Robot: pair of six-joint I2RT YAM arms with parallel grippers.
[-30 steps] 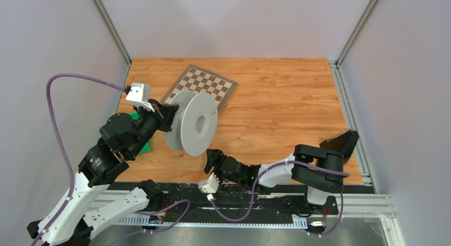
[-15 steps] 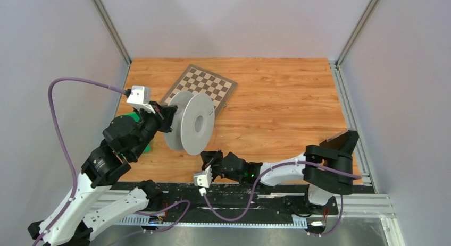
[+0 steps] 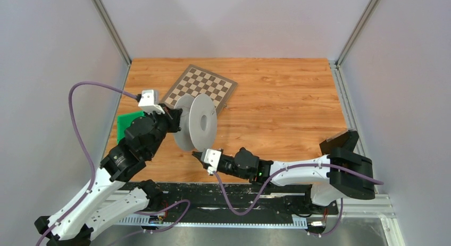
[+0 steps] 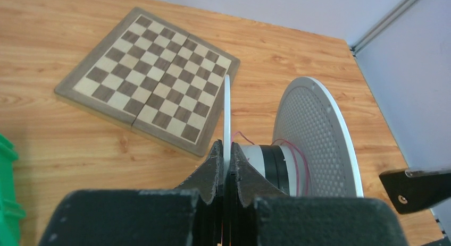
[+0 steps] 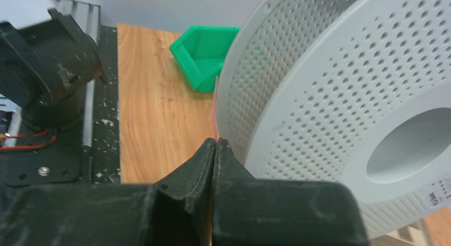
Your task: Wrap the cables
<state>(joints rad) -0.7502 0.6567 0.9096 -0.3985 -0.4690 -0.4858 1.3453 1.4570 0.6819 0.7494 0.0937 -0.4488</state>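
A grey perforated spool (image 3: 198,127) is held on edge above the wooden table, with loose turns of thin red cable (image 4: 295,160) around its hub. My left gripper (image 3: 173,118) is shut on the spool's near flange (image 4: 227,110), which is pinched edge-on in the left gripper (image 4: 227,151). My right gripper (image 3: 199,155) sits low at the spool's front edge. In the right wrist view the right gripper (image 5: 215,142) is shut on the red cable (image 5: 216,105), which runs up beside the spool's flange (image 5: 340,92).
A folded chessboard (image 3: 201,85) lies behind the spool, on the table well below it. A green bin (image 3: 126,124) sits at the table's left edge beside the left arm. Purple camera cords loop off both wrists. Grey walls enclose the table.
The right gripper has shut on the red cable and moved left and up to the spool's lower edge. The left arm has come down, turning the spool more edge-on.
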